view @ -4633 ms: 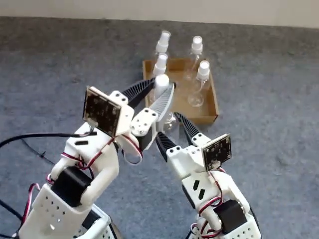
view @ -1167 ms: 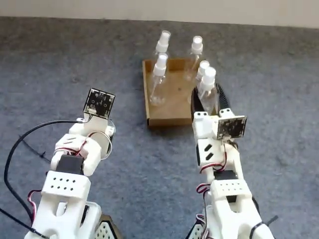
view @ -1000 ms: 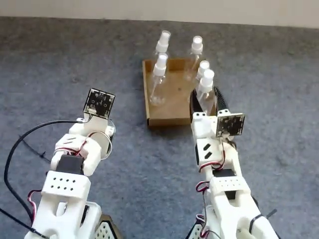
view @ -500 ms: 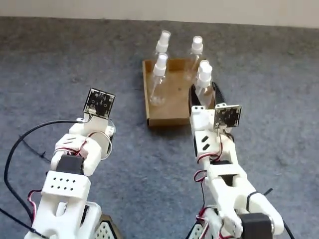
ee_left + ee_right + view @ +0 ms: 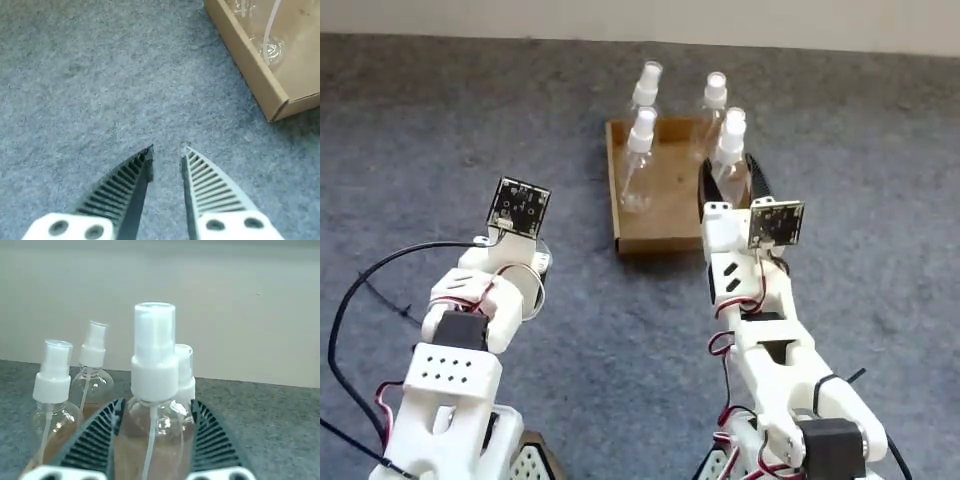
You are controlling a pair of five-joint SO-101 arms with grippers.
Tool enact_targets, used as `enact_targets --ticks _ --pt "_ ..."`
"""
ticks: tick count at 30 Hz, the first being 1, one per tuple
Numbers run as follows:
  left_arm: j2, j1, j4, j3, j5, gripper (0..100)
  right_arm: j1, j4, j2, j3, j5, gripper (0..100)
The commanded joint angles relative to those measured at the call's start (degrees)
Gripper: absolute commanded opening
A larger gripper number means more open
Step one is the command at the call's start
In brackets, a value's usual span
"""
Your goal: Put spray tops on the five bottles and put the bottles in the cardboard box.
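My right gripper (image 5: 728, 172) is shut on a clear bottle (image 5: 731, 148) with a white spray top (image 5: 154, 351), held upright over the right side of the cardboard box (image 5: 665, 232). Close behind it stands another topped bottle (image 5: 186, 371), mostly hidden. A third bottle (image 5: 638, 162) stands in the box's left part. Two more bottles (image 5: 647, 85) (image 5: 714, 95) stand at the box's far edge; whether they are inside it I cannot tell. My left gripper (image 5: 166, 152) hangs low over the carpet, left of the box, open a little with nothing between its fingers.
Grey carpet covers the whole floor, with free room left and right of the box. The box's near corner (image 5: 272, 102) lies close to my left gripper. A black cable (image 5: 360, 290) trails off the left arm. A pale wall runs behind the bottles.
The right arm has carried its bottle forward over the box's right side. The left arm, which earlier also gripped the bottle, has let go and drawn back, then kept still.
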Motion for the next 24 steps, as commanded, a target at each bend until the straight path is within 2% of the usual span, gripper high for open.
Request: enact_targets --ticks 1,7,15,24 --pt "0.2 -0.4 -1.3 -0.2 0.0 9 0.7 -1.5 -0.2 -3.1 -0.5 0.4" --pt "0.2 -0.4 -1.2 -0.2 0.0 9 0.7 -1.5 -0.2 -3.0 -4.5 0.4" --pt "0.2 -0.4 -1.1 -0.2 0.0 9 0.7 -1.5 0.0 -3.0 -4.5 0.4" --pt "0.2 -0.5 -1.1 -0.2 0.0 9 0.7 -1.7 7.3 -3.5 -4.4 0.4"
